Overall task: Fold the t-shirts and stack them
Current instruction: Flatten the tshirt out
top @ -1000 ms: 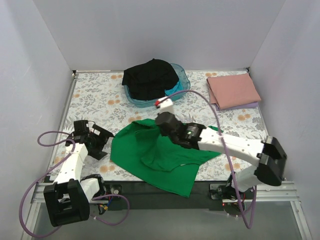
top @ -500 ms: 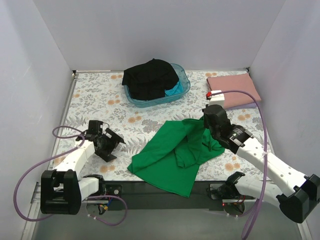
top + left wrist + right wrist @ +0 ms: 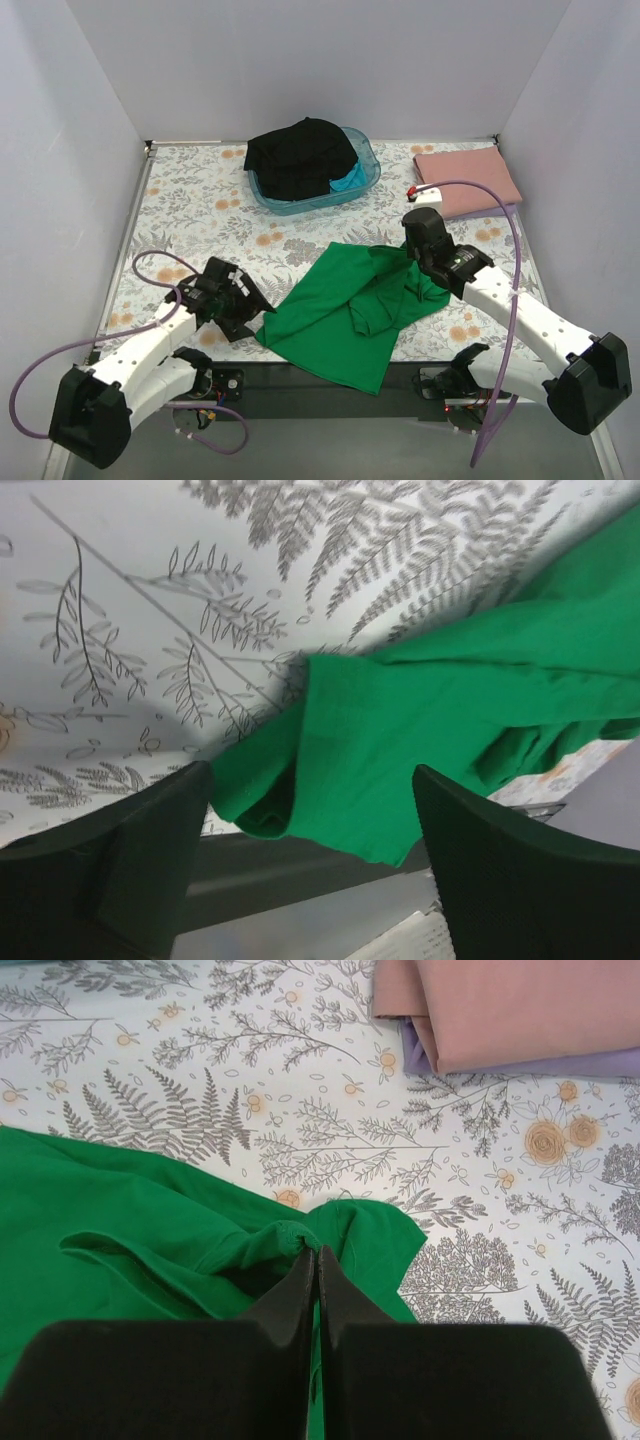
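The right gripper (image 3: pixel 317 1257) pinched the green t-shirt (image 3: pixel 340 310) at 2 o'clock, probably to spread it; the left gripper (image 3: pixel 312 780) hovered unclenched at 9 o'clock.

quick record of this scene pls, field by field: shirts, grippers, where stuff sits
green t-shirt: crumpled, unfolded, on the floral table cover at the near edge
right gripper: shut on a bunched fold of the green t-shirt
left gripper: open, fingers either side of the shirt's left corner
folded stack: pink t-shirt on a lilac t-shirt, far right corner
blue tub: far centre, holds a black t-shirt heaped over a turquoise t-shirt
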Controlling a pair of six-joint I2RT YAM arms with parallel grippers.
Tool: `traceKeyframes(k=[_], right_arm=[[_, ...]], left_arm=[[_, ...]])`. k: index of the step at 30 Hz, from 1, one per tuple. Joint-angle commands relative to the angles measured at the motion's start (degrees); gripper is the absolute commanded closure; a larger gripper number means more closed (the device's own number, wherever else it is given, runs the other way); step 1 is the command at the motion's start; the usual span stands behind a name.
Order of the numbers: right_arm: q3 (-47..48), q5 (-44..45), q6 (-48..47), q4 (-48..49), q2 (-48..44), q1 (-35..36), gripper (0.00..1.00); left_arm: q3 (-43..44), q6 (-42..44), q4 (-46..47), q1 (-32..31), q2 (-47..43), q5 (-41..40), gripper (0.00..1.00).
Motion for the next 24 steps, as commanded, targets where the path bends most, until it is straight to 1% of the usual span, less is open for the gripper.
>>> traceKeyframes(k=[1, 3, 4, 6, 8, 13, 17, 18, 21, 23, 24], right_arm=[[-1.3, -0.9, 0.1, 2.4, 0.0, -1.0, 0.99], [-1.8, -1.6, 0.1, 2.4, 0.0, -1.3, 0.99], [-2.0, -1.7, 0.1, 2.4, 0.0, -1.6, 0.99], [-2.6, -2.0, 0.1, 2.4, 0.0, -1.8, 0.99], [-3.1, -2.3, 0.2, 2.4, 0.0, -2.2, 0.99], [-4.2, -2.7, 0.1, 2.5, -0.2, -2.8, 0.99], [-4.9, -3.0, 0.1, 2.3, -1.1, -3.8, 0.99], [-5.0, -3.2, 0.1, 2.4, -1.3, -3.9, 0.99], [-5.7, -3.5, 0.1, 2.4, -2.1, -4.9, 0.99], [-5.8, -4.1, -0.1, 2.4, -2.1, -5.4, 0.99], [-5.9, -4.3, -0.1, 2.4, -2.2, -5.6, 0.99]], left_arm=[[3.6, -4.0, -3.5, -6.0, 3.1, -4.4, 0.24], [5.5, -5.2, -5.4, -8.7, 5.1, -7.5, 0.27], [6.6, -6.8, -8.3, -10.8, 5.7, -9.7, 0.27], [9.3, -7.7, -10.5, -12.2, 6.4, -14.0, 0.27], [11.1, -8.5, -12.3, -13.3, 6.5, -16.1, 0.27], [13.3, -8.8, -12.4, -15.5, 7.6, -16.6, 0.27], [15.6, -7.8, -14.3, -17.2, 13.4, -18.4, 0.27], [15.7, -7.3, -14.0, -17.6, 14.1, -18.2, 0.27], [13.2, -6.8, -9.2, -18.5, 15.7, -14.8, 0.28], [11.9, -7.2, -7.2, -18.8, 16.2, -13.7, 0.35], [11.4, -7.3, -6.0, -18.9, 16.3, -13.1, 0.40]])
